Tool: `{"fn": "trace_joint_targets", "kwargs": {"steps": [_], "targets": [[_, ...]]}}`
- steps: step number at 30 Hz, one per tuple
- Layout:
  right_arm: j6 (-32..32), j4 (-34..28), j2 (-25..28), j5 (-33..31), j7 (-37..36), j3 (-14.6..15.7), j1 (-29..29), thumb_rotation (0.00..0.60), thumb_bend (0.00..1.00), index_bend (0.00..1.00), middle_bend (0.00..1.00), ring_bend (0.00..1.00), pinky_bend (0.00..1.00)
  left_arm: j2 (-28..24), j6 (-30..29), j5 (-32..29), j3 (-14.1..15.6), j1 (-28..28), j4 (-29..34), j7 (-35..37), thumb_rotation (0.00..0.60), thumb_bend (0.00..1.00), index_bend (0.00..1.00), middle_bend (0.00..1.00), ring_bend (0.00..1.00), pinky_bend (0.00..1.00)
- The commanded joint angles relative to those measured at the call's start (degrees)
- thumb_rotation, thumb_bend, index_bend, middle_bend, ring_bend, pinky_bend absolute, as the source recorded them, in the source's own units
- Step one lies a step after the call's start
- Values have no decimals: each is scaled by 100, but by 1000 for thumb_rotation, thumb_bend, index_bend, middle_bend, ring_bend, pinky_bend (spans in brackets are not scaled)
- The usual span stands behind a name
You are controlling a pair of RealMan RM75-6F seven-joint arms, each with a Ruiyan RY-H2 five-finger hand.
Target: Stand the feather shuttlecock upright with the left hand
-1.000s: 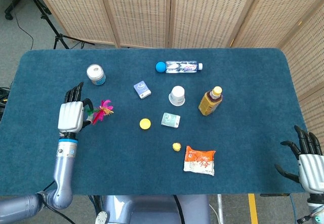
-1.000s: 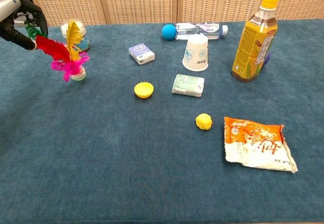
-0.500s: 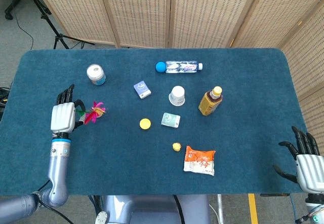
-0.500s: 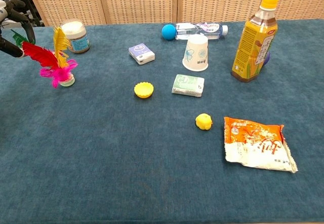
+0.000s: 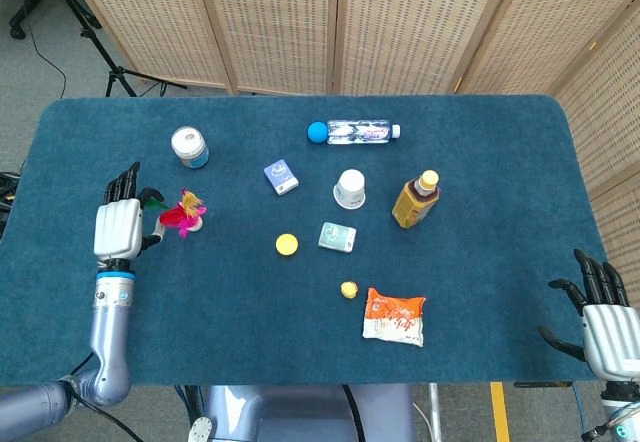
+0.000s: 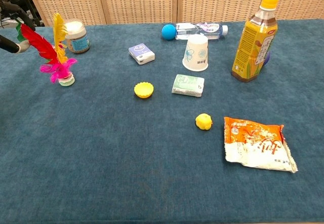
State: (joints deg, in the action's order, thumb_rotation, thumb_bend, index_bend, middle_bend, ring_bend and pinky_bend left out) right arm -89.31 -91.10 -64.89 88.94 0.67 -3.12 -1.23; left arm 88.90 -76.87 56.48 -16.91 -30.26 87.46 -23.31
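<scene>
Basically shuttlecock [image 6: 56, 64] stood base-down on desk [image 5: 300, 292], left hand [image 5: 117, 226] opened beside feather tips; next likely drawing away gently; right hand [image 5: 600, 322] idle, fingers spread.

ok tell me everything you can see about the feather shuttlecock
The feather shuttlecock has a small round pale base resting on the blue table, pink fluff above it, and red, yellow and green feathers rising from it. It stands base down, feathers leaning toward the left hand. The fingertips are at the feather tips; they have opened and no longer grip them. It sits near the left edge, in front of a white jar.
</scene>
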Motion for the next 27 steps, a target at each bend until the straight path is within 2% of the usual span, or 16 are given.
{"fn": "trace_joint_targets", "kwargs": {"steps": [1,5,11,17,21,23,27], "targets": [[-10,8,-6,3,-3,-3,2,600,208,315,0,0,0,-12,-17,42,-15,7,6,33,600,354,213,0,62,104],[-24,21,-15,11,-12,-6,2,600,208,315,0,0,0,-46,-31,88,-21,26,57,61,600,342,159,0,62,104],[-34,29,-20,21,-16,-5,4,600,208,315,0,0,0,-165,-82,175,-49,83,272,169,600,322,6,0,62,104],[-27,25,-15,16,-19,-3,3,600,208,315,0,0,0,-476,-293,599,27,283,744,520,600,313,0,0,61,104],[-22,22,-9,4,-26,-6,3,600,208,315,0,0,0,-955,-625,1238,383,658,1234,797,600,311,0,0,61,104],[-16,12,-10,5,-12,-4,0,600,208,315,0,0,0,-1400,-1225,1795,936,1197,1439,555,600,310,0,0,61,104],[-5,-6,-15,19,23,5,-6,600,208,315,0,0,0,-1618,-1555,1984,1244,1621,1563,609,600,310,0,0,62,104]]}}
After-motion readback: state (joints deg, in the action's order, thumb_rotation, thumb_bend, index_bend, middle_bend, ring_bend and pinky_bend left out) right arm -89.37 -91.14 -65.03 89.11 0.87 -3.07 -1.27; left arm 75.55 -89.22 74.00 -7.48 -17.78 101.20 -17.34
